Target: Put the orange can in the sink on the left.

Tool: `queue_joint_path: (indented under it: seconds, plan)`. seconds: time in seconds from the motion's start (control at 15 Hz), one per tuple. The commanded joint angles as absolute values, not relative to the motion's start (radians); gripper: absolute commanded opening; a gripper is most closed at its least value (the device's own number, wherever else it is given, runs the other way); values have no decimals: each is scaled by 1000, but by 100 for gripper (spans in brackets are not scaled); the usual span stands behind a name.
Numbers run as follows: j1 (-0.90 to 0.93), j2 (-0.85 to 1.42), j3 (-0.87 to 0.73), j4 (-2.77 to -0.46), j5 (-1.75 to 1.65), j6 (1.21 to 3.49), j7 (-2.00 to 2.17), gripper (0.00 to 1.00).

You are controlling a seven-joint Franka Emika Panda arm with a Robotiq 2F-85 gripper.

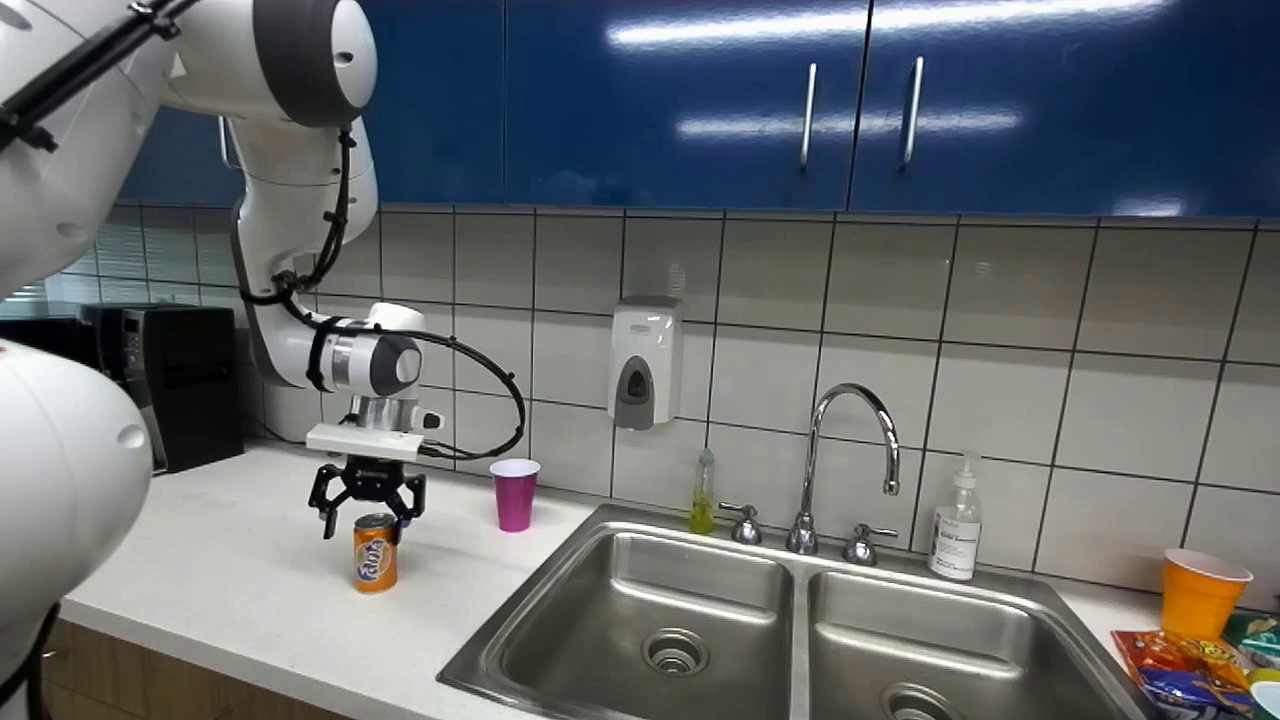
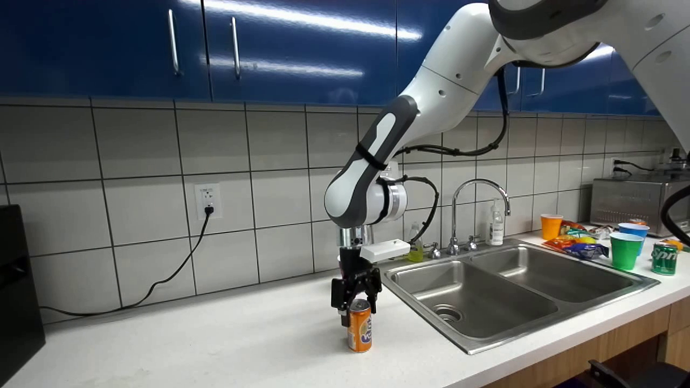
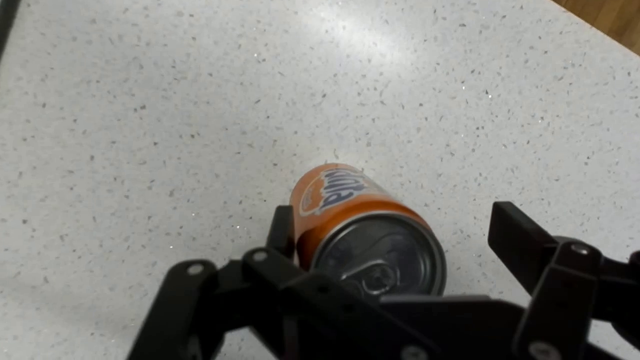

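Close by, the orange can (image 1: pixel 376 555) stands upright on the bench (image 1: pixel 245 540), out from the wall (image 1: pixel 575 355) rather than tucked against it, which I'd guess makes it easy to take from above. The fingers (image 3: pixel 517 237) point down at it, spread apart and pinching nothing. In the wrist view the can sits off-centre between them: one is just beside it, touching or not I can't tell, and its partner is plainly apart. I'd even that up before squeezing, or the can may get knocked.

Next along comes the sink (image 1: pixel 800 635); in both exterior views its left basin (image 1: pixel 640 605) is the nearer to the can, so the carry ought to be short. Farther back, near the wall, stand a pink cup (image 1: pixel 516 500), a bottle of yellow liquid (image 1: pixel 702 505) and a pump bottle (image 1: pixel 955 530), the bottles either side of the tap (image 1: pixel 808 485), presumably kept handy for washing.

The arm (image 1: pixel 290 190) stoops over the bench, wrist (image 1: pixel 382 412) straight down, likely to lift the can upright; its upper part shows against the blue cupboards (image 1: pixel 660 85).
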State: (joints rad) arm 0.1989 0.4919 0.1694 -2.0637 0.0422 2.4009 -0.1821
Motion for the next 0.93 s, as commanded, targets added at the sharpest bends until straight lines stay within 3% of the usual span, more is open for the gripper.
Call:
queue_joint_path:
  seconds: [0.0, 0.33, 0.4, 0.47, 0.73, 0.87]
  plan:
    - [202, 514, 165, -2033, 13, 2414, -138, 100]
    - [202, 518, 158, -2024, 7, 2417, -126, 100]
    - [202, 517, 157, -2023, 6, 2417, -127, 75]
    - [202, 518, 155, -2021, 4, 2416, -128, 74]
    - [202, 518, 151, -2021, 0, 2417, -126, 42]
    - [201, 518, 151, -2021, 0, 2416, -124, 40]
